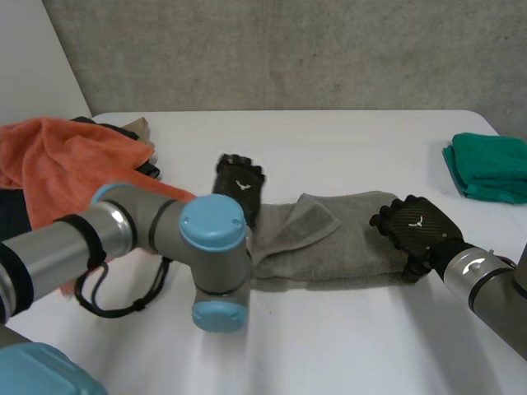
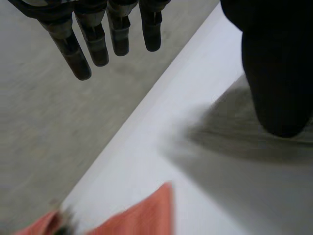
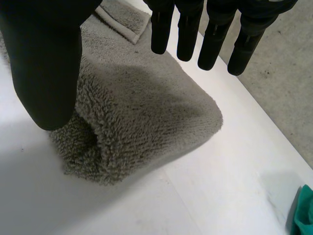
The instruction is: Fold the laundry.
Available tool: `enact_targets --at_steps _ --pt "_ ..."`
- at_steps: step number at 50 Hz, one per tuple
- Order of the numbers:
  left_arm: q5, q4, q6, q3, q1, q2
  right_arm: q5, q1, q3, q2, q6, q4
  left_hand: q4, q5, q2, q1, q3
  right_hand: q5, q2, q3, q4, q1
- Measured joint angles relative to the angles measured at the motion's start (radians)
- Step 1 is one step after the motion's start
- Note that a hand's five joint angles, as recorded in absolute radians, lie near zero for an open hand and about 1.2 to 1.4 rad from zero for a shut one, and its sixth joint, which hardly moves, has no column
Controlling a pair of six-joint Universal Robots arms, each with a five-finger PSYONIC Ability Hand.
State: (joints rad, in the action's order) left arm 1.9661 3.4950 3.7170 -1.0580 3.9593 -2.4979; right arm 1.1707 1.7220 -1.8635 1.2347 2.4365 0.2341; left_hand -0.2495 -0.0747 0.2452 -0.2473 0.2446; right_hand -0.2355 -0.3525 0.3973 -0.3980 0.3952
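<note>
A grey towel [image 1: 346, 243] lies folded lengthwise across the middle of the white table [image 1: 329, 140], with a flap folded over near its left end. My left hand [image 1: 239, 185] hovers at that left end, fingers straight and pointing toward the far edge. In the left wrist view the left hand [image 2: 93, 39] is open, with nothing between fingers and thumb. My right hand [image 1: 416, 226] sits over the towel's right end. In the right wrist view the right hand [image 3: 46, 63] hovers open above the rounded end of the grey towel [image 3: 146, 107], not closed on it.
An orange cloth [image 1: 66, 164] is heaped at the table's left side over darker items, and the orange cloth [image 2: 142, 215] lies to the left of my left hand. A folded green towel [image 1: 494, 164] lies at the far right; the green towel [image 3: 305, 210] shows beyond the grey one.
</note>
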Motion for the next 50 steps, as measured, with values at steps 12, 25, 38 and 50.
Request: enact_targets --at_steps 12,25,38,50 --pt "-0.144 0.003 -0.165 -0.145 -0.059 0.218 0.005 0.000 0.000 -0.001 -0.002 0.000 0.000 0.000 0.000 0.000 0.000 -0.015 -0.037 0.007 -0.014 0.005" --pt "-0.246 -0.013 -0.215 -0.135 -0.108 0.142 0.004 -0.003 -0.002 -0.002 -0.007 -0.004 0.000 0.000 0.001 0.000 0.000 -0.026 -0.037 0.022 -0.025 0.020" --pt "-0.118 -0.019 -0.187 -0.007 -0.041 0.026 0.024 -0.012 -0.004 -0.014 -0.013 0.010 -0.097 -0.101 0.099 -0.095 0.099 -0.141 -0.193 0.151 -0.152 0.150" --pt "0.023 -0.070 -0.198 -0.114 -0.036 0.128 0.100 -0.013 0.014 -0.061 -0.053 0.038 -0.092 -0.093 0.097 -0.091 0.097 -0.736 -0.819 0.769 -0.764 0.702"
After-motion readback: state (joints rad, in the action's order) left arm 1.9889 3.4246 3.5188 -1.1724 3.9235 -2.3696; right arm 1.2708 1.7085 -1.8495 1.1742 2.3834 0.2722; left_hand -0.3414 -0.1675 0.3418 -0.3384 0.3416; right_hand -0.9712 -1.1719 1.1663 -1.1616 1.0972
